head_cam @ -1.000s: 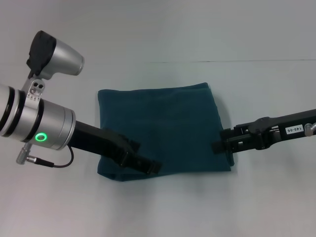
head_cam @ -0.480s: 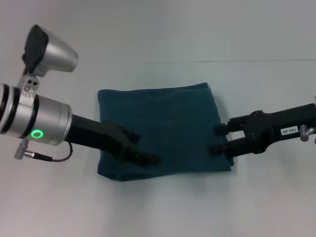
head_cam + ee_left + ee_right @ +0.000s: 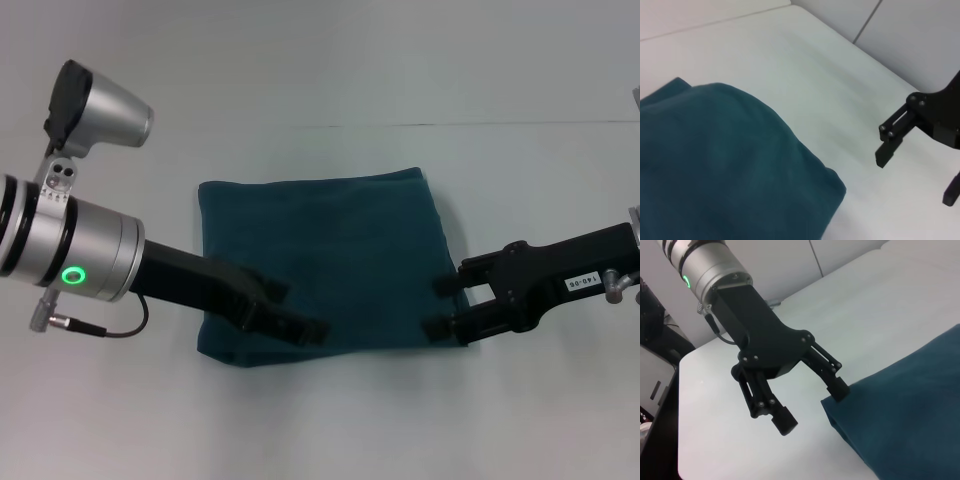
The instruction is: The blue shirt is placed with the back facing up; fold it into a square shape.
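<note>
The blue shirt [image 3: 330,250] lies flat on the white table as a folded, roughly square pad; it also shows in the wrist views [image 3: 715,160] [image 3: 910,410]. My left gripper [image 3: 297,310] is open over the shirt's near left corner. The right wrist view shows this left gripper [image 3: 812,407] with one fingertip [image 3: 840,389] at the fabric's corner and nothing between the fingers. My right gripper [image 3: 437,307] is open at the shirt's near right edge. In the left wrist view the right gripper [image 3: 917,175] is empty and a little apart from the cloth.
The white table [image 3: 330,430] runs on around the shirt, with its far edge [image 3: 400,125] against a pale wall. In the right wrist view, the table's side edge [image 3: 677,405] drops off to dark equipment.
The right gripper has turned a little, and that arm has drawn slightly back and toward the near side. The left gripper has shifted only a little. The shirt has not moved.
</note>
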Motion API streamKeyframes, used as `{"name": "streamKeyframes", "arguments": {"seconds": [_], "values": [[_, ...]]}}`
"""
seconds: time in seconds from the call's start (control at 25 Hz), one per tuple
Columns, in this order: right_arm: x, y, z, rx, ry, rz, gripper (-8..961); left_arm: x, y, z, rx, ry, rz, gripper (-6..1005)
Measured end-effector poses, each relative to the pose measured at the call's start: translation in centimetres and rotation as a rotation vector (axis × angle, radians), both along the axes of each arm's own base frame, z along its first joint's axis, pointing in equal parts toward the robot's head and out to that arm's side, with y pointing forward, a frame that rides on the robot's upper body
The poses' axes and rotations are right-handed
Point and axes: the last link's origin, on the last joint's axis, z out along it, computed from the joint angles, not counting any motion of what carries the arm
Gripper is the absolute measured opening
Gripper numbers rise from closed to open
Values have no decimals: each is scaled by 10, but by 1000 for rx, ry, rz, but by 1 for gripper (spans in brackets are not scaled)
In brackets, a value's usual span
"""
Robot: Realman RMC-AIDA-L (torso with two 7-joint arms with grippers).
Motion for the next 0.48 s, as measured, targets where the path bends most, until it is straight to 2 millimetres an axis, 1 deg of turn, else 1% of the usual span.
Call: {"name": "streamKeyframes", "arguments": {"seconds": [0.24, 0.48], "values": [[4, 0, 2, 12, 11, -23, 798, -2, -3, -2, -20, -6, 11, 933], [6, -1, 2, 22, 25, -37, 798, -3, -1, -1, -7, -10, 21, 933]]}}
